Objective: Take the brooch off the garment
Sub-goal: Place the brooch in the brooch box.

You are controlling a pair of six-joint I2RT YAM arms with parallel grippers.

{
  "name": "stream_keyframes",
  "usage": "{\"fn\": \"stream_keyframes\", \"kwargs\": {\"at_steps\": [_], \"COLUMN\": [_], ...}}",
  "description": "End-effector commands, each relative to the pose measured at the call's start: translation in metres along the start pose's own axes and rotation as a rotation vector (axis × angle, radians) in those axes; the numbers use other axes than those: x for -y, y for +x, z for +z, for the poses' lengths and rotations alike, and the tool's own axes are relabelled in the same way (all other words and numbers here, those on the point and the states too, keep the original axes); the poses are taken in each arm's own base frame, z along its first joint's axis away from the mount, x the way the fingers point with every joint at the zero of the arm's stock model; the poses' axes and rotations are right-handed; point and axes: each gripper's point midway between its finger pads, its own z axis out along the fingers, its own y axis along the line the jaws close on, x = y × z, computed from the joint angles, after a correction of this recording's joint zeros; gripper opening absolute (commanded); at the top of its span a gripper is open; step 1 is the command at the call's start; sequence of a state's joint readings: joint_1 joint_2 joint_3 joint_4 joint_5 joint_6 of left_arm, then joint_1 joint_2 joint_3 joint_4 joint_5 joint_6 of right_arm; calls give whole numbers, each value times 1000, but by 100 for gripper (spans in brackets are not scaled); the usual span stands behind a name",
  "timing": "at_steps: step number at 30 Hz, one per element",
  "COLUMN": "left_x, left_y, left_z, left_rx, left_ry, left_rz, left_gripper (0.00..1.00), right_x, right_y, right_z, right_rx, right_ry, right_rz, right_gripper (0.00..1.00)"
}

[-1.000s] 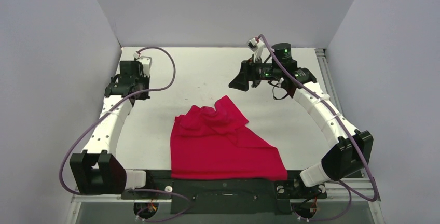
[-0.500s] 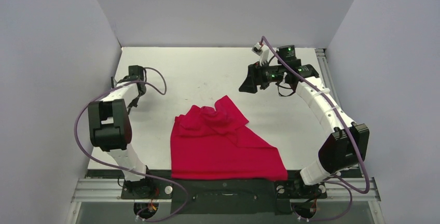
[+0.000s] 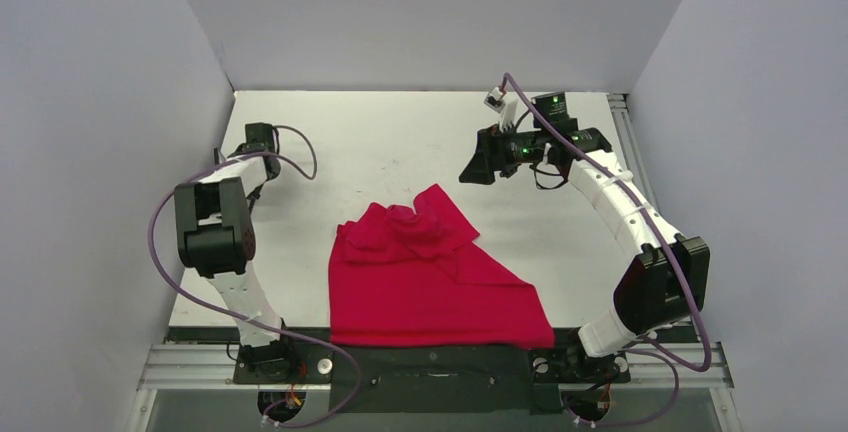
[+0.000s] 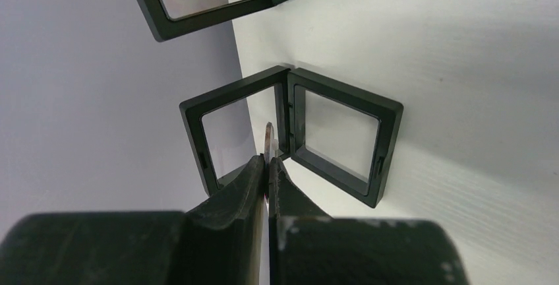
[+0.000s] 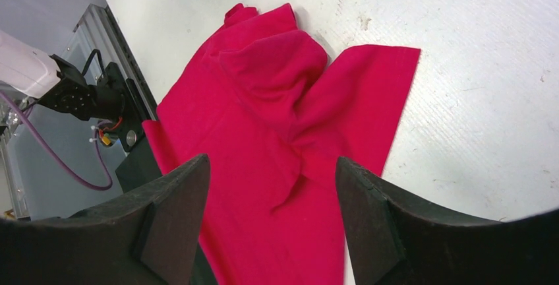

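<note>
The bright red, crumpled T-shirt (image 3: 430,272) lies on the near half of the white worktop (image 3: 380,142), its hem at the near edge between my arm bases. The worktop is scuffed and speckled, and plain pale grey walls (image 3: 420,12) close it in on three sides. My right gripper (image 5: 270,166) hangs spread wide, holding nothing. By the left wall, my left gripper (image 4: 267,163) is pressed together on a thin grey sliver (image 4: 268,138); I cannot tell what it is. It sits beside an open black-framed clear case (image 4: 337,134).
</note>
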State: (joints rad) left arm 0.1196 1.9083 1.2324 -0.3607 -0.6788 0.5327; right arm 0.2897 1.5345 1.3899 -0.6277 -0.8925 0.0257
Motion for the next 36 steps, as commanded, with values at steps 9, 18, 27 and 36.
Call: {"fn": "stream_keyframes", "kwargs": {"at_steps": [9, 18, 27, 36], "left_x": [10, 22, 20, 88], "left_y": [-16, -12, -49, -92], "left_z": [14, 7, -55, -185], "left_rx": [14, -11, 101, 393], "left_ry": [40, 113, 320, 1048], "left_rz": [-62, -88, -192, -201], "left_gripper": [6, 33, 61, 73], "right_x": [-6, -4, 9, 62], "right_y": [-12, -6, 3, 7], "right_z": [-5, -4, 2, 37], "right_rx": [47, 11, -44, -210], "right_ry": [-31, -45, -15, 203], "right_rz": [-12, -10, -35, -117], "right_gripper": [65, 66, 66, 55]}}
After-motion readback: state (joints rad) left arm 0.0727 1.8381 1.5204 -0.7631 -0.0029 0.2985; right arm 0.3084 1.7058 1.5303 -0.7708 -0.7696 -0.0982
